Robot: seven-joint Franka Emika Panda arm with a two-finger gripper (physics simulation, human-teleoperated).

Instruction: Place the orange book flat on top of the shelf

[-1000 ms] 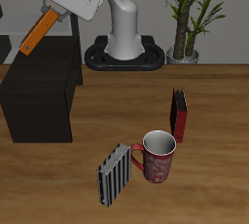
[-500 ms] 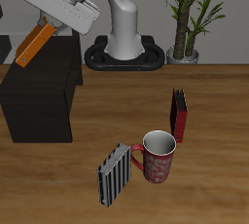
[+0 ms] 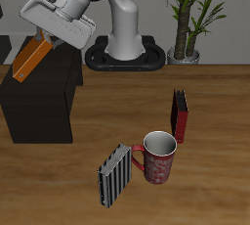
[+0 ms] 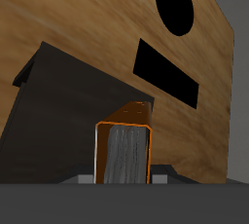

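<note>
The orange book (image 3: 30, 58) hangs tilted in my gripper (image 3: 45, 37), above the flat top of the black shelf (image 3: 39, 97) near its back edge. The gripper is shut on the book's upper end. The book does not rest on the shelf; whether its lower corner touches I cannot tell. In the wrist view the book (image 4: 124, 150) shows end-on with grey page edges, between the fingers, with the dark shelf top (image 4: 58, 111) beneath it.
A red patterned mug (image 3: 159, 157) stands near the table's front. A black-and-white striped book (image 3: 115, 176) leans beside it. A dark red-and-black book (image 3: 180, 116) stands behind the mug. The robot base (image 3: 125, 48) and a potted plant (image 3: 187, 19) are at the back.
My gripper has moved down and toward the shelf's outer side with the orange book, bringing the book lower over the shelf top. The other objects have not moved.
</note>
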